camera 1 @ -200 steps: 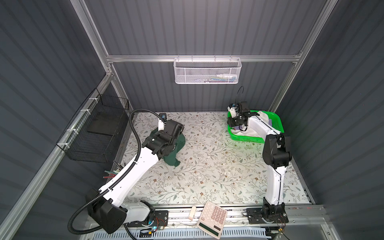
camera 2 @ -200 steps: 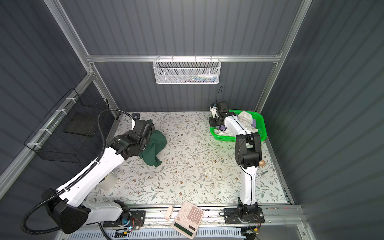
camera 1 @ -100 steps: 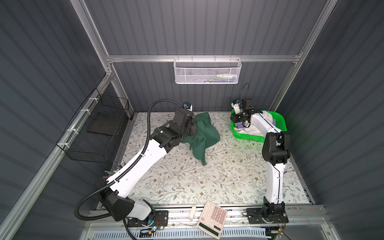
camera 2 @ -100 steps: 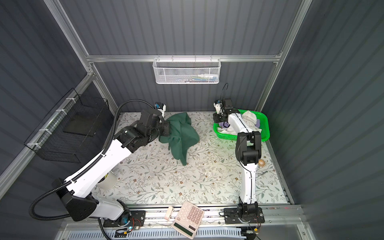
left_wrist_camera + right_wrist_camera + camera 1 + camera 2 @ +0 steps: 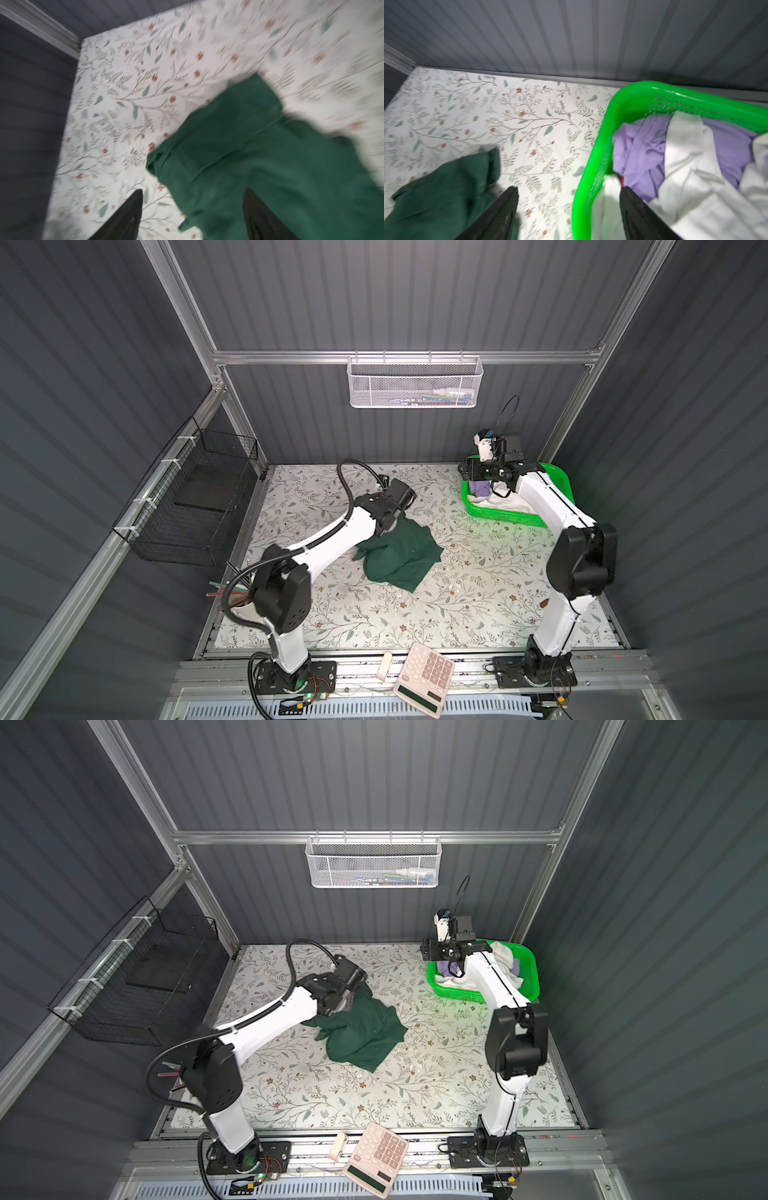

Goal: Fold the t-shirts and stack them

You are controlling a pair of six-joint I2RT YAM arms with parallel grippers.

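Though crumpled, dark green t-shirt (image 5: pixel 398 556)

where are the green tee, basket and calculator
green tee (image 5: pixel 399 558): in a top view, cloth middle
basket (image 5: pixel 492 515): in a top view, near wall
calculator (image 5: pixel 428 672): in a top view, keypad
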